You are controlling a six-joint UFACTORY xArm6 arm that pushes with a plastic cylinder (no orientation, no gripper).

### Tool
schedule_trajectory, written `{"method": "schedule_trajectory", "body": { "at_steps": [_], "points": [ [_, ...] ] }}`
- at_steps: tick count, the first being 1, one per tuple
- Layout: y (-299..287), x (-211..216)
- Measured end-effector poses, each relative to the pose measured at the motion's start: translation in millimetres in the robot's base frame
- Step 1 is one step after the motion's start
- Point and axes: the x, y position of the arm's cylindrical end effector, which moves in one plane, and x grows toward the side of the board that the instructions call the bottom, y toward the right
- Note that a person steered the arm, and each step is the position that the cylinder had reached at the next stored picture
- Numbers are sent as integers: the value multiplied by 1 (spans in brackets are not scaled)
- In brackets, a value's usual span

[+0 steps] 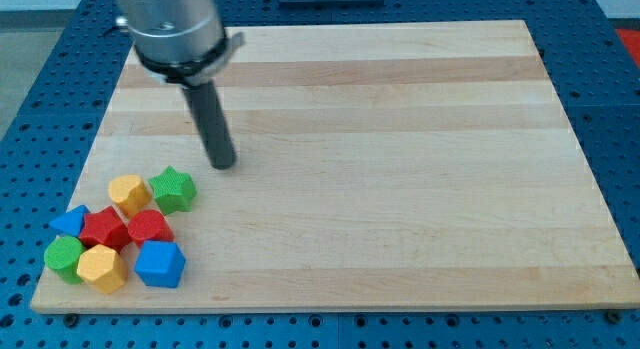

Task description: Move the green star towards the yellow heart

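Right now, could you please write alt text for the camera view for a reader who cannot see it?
My tip rests on a wooden board, just above and right of a green star beside a yellow heart. Red, blue, green and yellow blocks cluster in the view's bottom-left corner.

green star (173,189): bright green all over, plain
yellow heart (129,193): warm yellow-orange, plain
second yellow block (102,268): the same yellow-orange; shape unclear
red blocks (104,229) and (150,227): both deep red, plain; shapes unclear
blue cube-like block (160,264): strong mid blue
small blue block (71,221): the same blue
second green block (63,257): bright green, rounded
board (400,169): pale wood, with lengthwise bands of lighter and darker tan
surface around the board (612,49): blue, patterned with a regular grid of small dark holes
my tip (223,166): dark grey to black rod
rod's mount (175,29): silver-grey metal above a black collar
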Motion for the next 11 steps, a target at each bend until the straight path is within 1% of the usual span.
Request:
{"method": "schedule_trajectory", "body": {
  "at_steps": [1,2,3,5,9,10,11],
  "points": [
    [16,22],
    [3,29],
    [-20,29],
    [-44,30],
    [-79,33],
    [-79,32],
    [-88,11]
  ]
}}
